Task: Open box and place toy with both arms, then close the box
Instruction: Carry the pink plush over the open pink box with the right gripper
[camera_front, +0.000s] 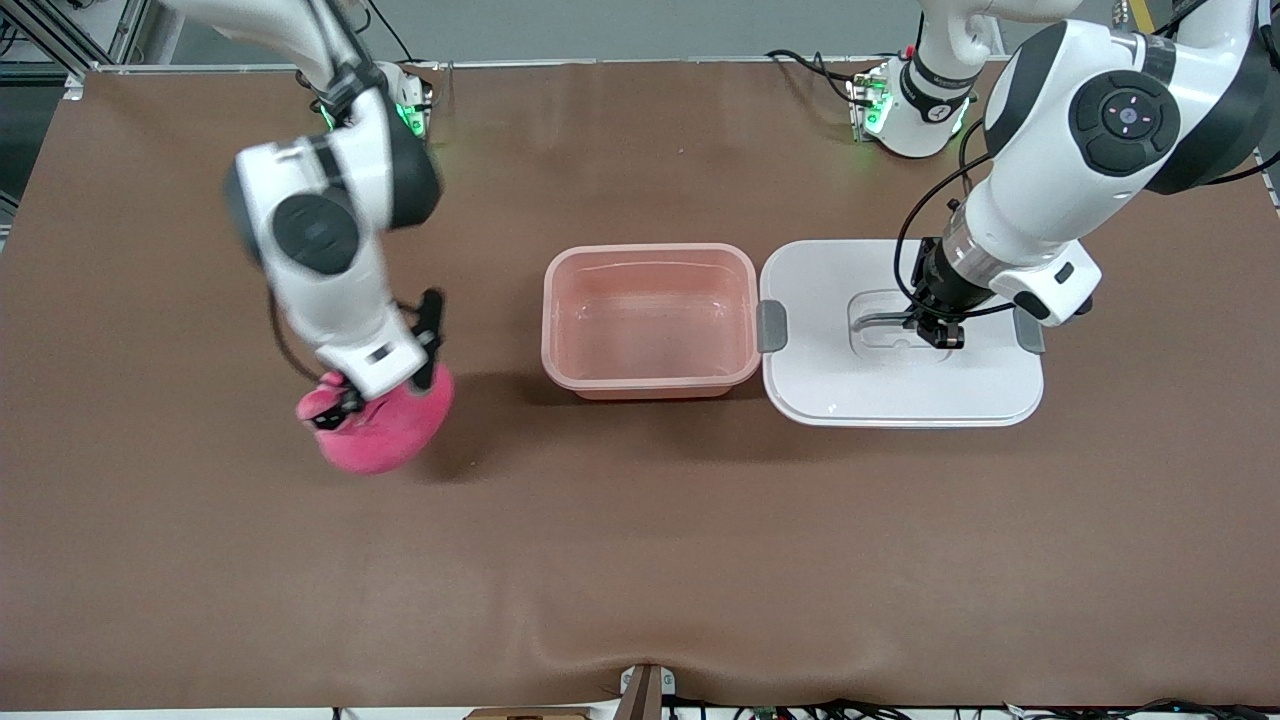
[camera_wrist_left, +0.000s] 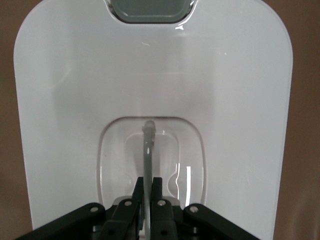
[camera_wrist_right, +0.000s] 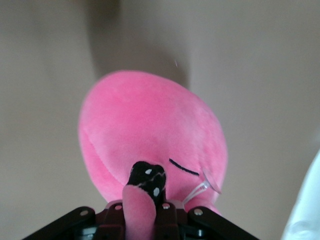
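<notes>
A brown table (camera_front: 640, 560) holds an open pink box (camera_front: 650, 320) at its middle, and the white lid (camera_front: 900, 335) is held up in the air just beside it, toward the left arm's end. The left gripper (camera_front: 940, 335) is down in the lid's sunken centre, its fingers (camera_wrist_left: 156, 192) pinched together on the thin grey handle (camera_wrist_left: 148, 150) there. The right gripper (camera_front: 335, 405) is clamped on an ear of the pink plush toy (camera_front: 385, 430) — the toy hangs over bare table toward the right arm's end, well apart from the box.
</notes>
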